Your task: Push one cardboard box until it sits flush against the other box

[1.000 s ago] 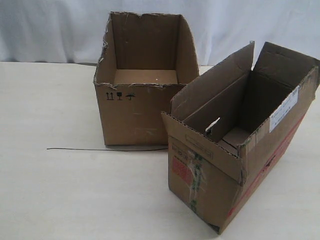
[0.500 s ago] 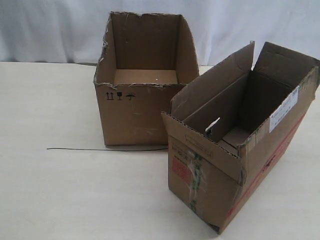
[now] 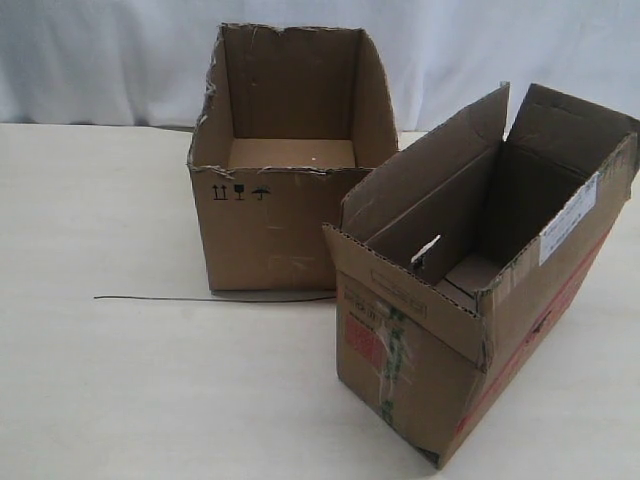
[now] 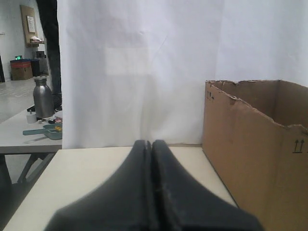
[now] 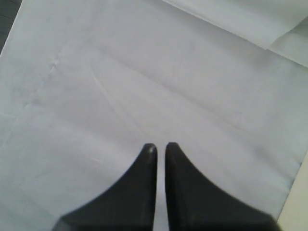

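The narrow cardboard box (image 3: 480, 330), with upright flaps, a red label and green-printed tape, stands at the right of the exterior view. It is turned at an angle to the wider squarish box (image 3: 265, 235) with the black symbols, which stands behind and to its left. Their near corners look close, with a wedge-shaped gap between their sides. Neither gripper shows in the exterior view. My left gripper (image 4: 151, 143) is shut and empty, well above the table, with the squarish box (image 4: 250, 159) off to one side. My right gripper (image 5: 160, 146) is shut and empty, facing white cloth.
A thin dark wire (image 3: 160, 298) lies on the pale table (image 3: 100, 390) in front of the squarish box. A white curtain (image 3: 100, 60) hangs behind. In the left wrist view a side table holds a metal bottle (image 4: 43, 97).
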Robot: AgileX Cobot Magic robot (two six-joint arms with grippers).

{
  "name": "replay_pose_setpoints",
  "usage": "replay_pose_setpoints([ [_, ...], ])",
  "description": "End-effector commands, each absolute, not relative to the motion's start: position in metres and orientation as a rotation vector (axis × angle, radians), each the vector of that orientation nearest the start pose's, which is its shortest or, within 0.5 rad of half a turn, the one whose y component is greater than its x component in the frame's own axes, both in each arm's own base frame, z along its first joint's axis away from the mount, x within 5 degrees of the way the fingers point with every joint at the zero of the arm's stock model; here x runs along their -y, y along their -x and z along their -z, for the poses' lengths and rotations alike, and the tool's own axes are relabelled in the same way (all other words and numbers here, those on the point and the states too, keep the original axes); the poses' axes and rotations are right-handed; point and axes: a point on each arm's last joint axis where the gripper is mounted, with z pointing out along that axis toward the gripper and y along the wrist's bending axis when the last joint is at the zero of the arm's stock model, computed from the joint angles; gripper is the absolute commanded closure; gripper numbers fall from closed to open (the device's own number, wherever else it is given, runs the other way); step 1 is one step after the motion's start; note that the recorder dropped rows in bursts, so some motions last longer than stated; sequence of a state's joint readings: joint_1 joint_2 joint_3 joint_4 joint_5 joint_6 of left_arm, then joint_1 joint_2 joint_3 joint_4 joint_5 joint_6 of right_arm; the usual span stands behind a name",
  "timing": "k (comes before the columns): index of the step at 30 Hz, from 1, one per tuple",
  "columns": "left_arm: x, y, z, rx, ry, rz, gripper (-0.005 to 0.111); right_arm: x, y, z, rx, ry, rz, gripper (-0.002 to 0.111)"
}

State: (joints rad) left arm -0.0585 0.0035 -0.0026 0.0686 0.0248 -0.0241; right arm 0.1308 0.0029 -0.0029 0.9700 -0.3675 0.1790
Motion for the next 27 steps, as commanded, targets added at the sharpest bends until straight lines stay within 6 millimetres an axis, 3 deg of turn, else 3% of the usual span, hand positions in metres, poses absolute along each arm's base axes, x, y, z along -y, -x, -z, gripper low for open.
replay_pose_setpoints([
  [1,0.003,-0.056,-0.212,-1.497,-0.07,0.017,0.107,0.021,-0.051,-0.235,-1.019,-0.849,-0.863,0.103],
  [4,0.003,-0.056,-0.212,-1.497,-0.07,0.017,0.107,0.018,-0.05,-0.249,-1.049,-0.793,-0.839,0.103],
  [9,0.003,-0.056,-0.212,-1.497,-0.07,0.017,0.107,0.01,-0.068,-0.285,-1.226,-0.673,-0.709,0.103],
  [14,0.003,-0.056,-0.212,-1.497,-0.07,0.017,0.107,-0.006,-0.109,-0.326,-1.434,-0.49,-0.587,0.103],
  [20,0.003,-0.056,-0.212,-1.497,-0.07,0.017,0.107,-0.024,-0.171,-0.351,-1.641,-0.343,-0.545,0.103],
  [23,0.003,-0.056,-0.212,-1.497,-0.072,0.015,0.107,-0.031,-0.188,-0.365,-1.682,-0.201,-0.493,0.103],
  [27,0.003,-0.056,-0.212,-1.497,-0.072,0.015,0.107,-0.032,-0.197,-0.379,-1.678,-0.042,-0.355,0.103],
])
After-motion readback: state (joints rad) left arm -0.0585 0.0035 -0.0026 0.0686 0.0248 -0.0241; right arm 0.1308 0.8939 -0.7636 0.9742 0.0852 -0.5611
